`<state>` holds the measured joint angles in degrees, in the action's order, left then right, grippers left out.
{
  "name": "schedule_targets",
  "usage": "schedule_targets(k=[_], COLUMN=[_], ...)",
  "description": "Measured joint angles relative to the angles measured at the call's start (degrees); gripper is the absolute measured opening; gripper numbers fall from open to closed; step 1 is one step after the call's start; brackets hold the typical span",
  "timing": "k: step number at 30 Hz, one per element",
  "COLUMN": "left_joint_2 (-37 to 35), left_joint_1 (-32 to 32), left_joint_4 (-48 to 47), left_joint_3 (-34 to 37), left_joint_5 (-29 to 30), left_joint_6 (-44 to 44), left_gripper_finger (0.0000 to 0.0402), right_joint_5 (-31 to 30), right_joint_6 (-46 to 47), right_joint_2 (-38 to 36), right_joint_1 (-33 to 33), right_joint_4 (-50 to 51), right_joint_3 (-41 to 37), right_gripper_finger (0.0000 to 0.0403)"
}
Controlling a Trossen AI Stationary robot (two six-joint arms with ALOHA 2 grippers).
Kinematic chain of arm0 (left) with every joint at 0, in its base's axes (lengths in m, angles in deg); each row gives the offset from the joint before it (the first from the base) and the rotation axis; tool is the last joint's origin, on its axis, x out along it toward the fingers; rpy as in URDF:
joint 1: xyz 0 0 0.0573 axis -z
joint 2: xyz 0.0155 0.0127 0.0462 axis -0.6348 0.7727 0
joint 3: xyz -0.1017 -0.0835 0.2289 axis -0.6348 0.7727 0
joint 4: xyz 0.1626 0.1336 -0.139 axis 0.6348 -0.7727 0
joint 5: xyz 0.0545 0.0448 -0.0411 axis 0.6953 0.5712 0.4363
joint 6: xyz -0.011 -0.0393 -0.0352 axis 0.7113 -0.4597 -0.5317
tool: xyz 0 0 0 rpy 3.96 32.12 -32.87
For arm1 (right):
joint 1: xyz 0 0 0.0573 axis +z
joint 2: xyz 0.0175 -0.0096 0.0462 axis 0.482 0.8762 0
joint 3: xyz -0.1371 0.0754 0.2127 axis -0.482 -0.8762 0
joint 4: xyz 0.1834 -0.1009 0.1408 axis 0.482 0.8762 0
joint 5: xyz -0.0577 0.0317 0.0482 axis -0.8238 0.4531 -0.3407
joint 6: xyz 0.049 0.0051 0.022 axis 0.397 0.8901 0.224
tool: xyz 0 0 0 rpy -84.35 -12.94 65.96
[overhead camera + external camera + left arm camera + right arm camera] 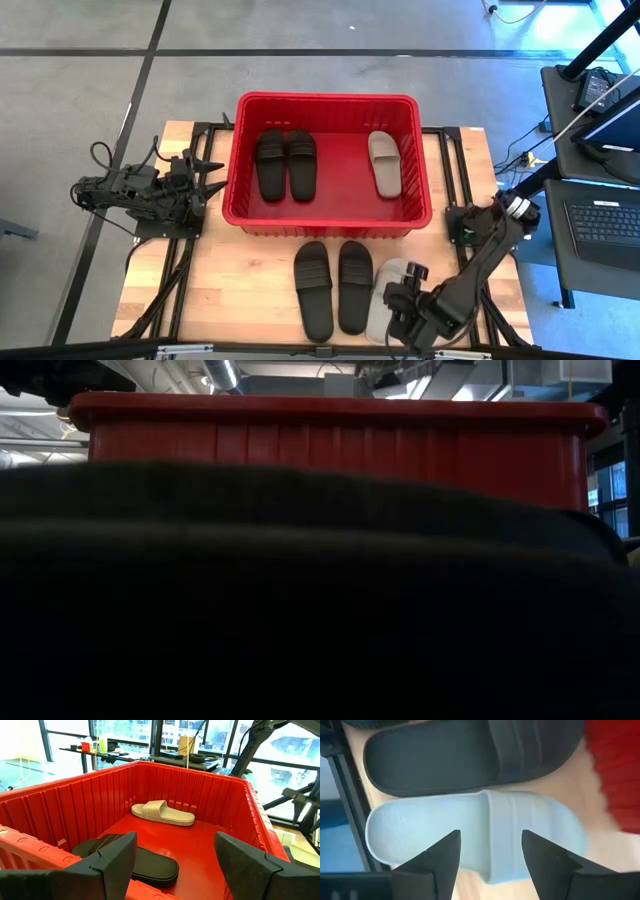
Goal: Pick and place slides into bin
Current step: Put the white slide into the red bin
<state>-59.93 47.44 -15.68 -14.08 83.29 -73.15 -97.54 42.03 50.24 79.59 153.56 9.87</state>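
The red bin (pixel 327 98) stands at the table's far middle. On its floor lie two black slides (pixel 285 163) and one beige slide (pixel 384 163), soles down; they also show in the left wrist view (pixel 162 813). Two more black slides (pixel 333 287) and a beige slide (pixel 385 295) lie on the table in front of the bin. My right gripper (pixel 490 840) is open just above this beige slide (pixel 470 835), with its fingers over the strap's heel-side edge. My left gripper (pixel 175 855) is open and empty at the bin's left rim (pixel 30 855).
Black frame rails (pixel 455 180) run along the table on both sides of the bin. A black slide close to the lens fills most of the low view, with the bin's near wall (pixel 340 440) behind it. Desks with laptops (pixel 600 215) stand off the table's right.
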Motion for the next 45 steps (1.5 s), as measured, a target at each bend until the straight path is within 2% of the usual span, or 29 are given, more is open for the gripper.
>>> schedule_targets(k=[6,17,29,45], left_joint_2=[0.0,0.0,0.0,0.0], left_joint_1=[0.0,0.0,0.0,0.0], left_joint_4=[0.0,0.0,0.0,0.0], left_joint_3=[0.0,0.0,0.0,0.0], left_joint_5=[0.0,-0.5,-0.5,-0.5], left_joint_6=[0.0,-0.2,-0.2,-0.2], left_gripper_finger=[0.0260,0.0260,0.0260,0.0260], right_joint_5=[1.2,2.3,3.2,4.9], right_joint_6=[2.4,2.1,3.7,4.8], right_joint_2=[0.0,0.0,0.0,0.0], right_joint_1=[0.1,0.0,-0.4,-0.6], right_joint_4=[-4.6,-5.4,-6.8,-6.5], right_joint_3=[-6.0,-9.9,-12.9,-13.0], right_gripper_finger=[0.0211,0.0211,0.0211,0.0211])
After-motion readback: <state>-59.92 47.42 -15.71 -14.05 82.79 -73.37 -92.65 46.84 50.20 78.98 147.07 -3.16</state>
